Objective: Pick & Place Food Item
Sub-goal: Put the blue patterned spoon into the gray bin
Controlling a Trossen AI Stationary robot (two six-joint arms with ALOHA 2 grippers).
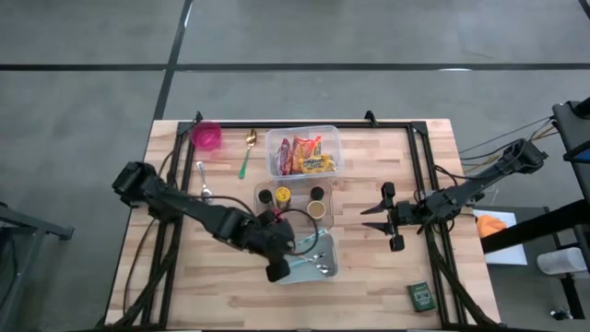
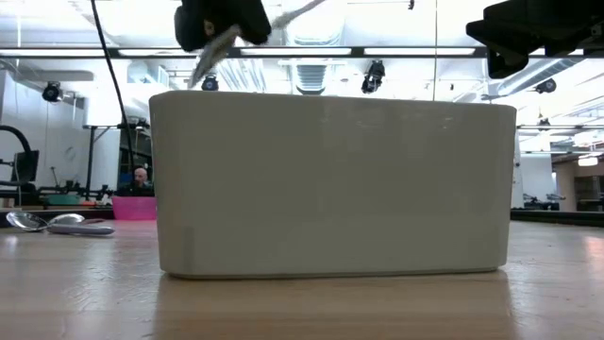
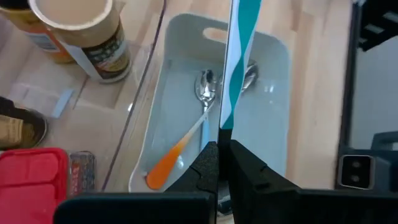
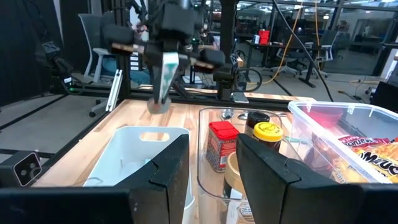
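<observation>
Left end effector (image 3: 219,163) pinches a teal spoon (image 3: 238,56) above the white bin (image 3: 273,124), release pending; two spoons already inside; right end effector (image 1: 387,219), part spread, waits above desk (image 1: 369,286).

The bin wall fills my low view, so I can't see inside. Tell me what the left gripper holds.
Observer: The left gripper is shut on a teal-handled spoon, hanging over the white bin.
Operator: Report what's in the bin.
Observer: Spoons lie inside; one is an orange-handled spoon.
Operator: Give me the right gripper.
Observer: The right gripper is open and empty, hovering above the right half of the table.
</observation>
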